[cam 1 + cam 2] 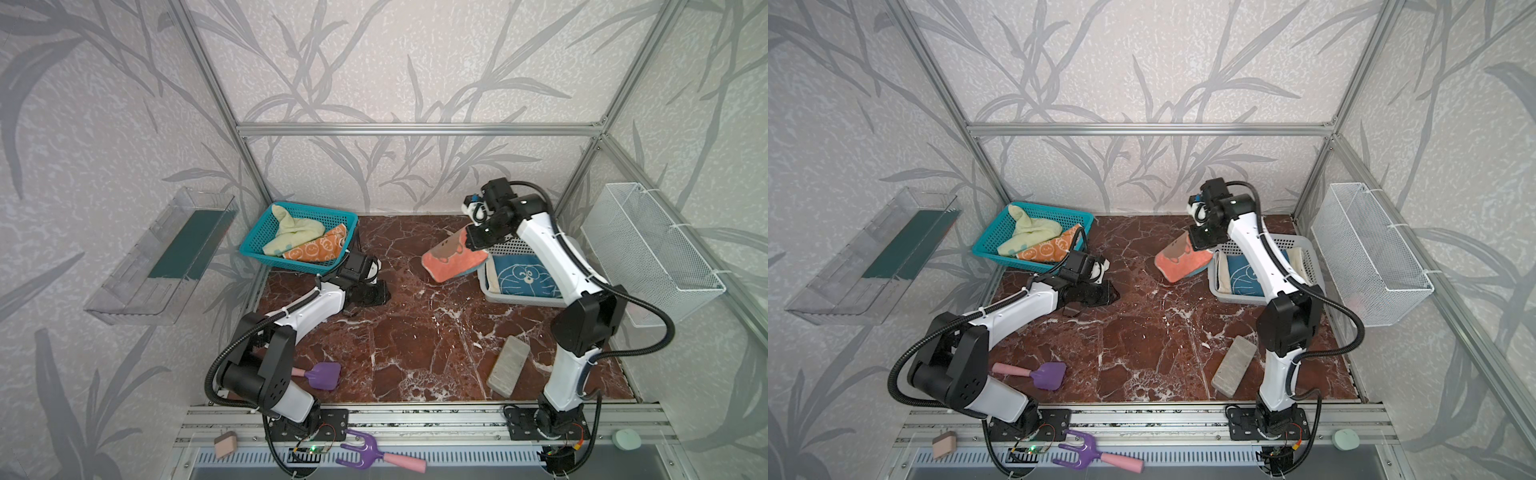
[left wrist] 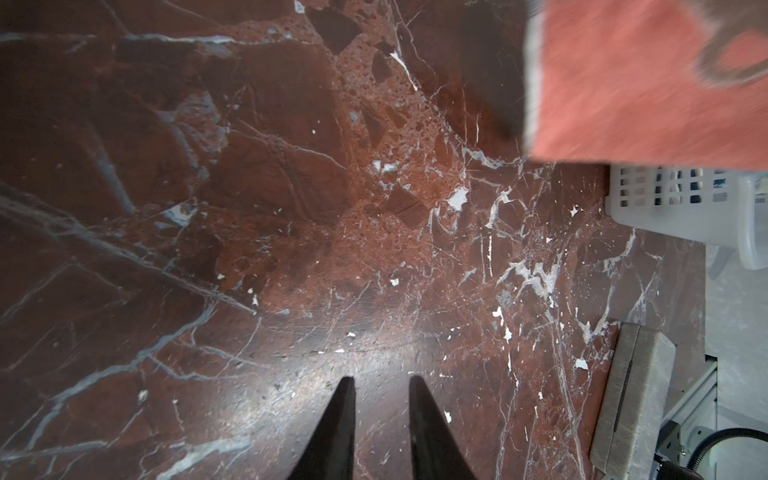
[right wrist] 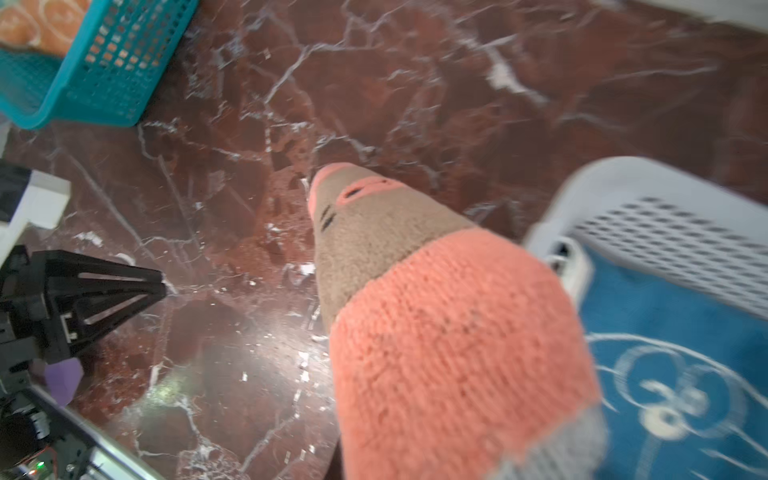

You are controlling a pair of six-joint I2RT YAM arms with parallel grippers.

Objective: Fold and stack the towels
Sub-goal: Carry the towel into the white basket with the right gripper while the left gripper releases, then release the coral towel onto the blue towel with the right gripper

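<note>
At the far left of the tabletop [image 1: 415,340], the teal basket [image 1: 254,244] held the pale yellow towel [image 1: 293,232], bunched up, with the orange towel [image 1: 318,249] crumpled against it. Just beside the basket's near right corner, the left claw [image 2: 380,380] hung close over bare marble. Its fingers [image 2: 343,419] were parted by a narrow gap and pinched nothing.

Right of the middle, the salmon bear towel [image 1: 451,259] dangled with its bear print facing up. Its long axis slanted from the gripped upper end down and leftward. Whether its low end touched the tabletop could not be told. The right claw [image 1: 476,241] was pressed together on that upper end, above the left rim of the white basket [image 1: 485,286]. Inside lay the blue cat towel [image 1: 525,276], folded flat.
</note>
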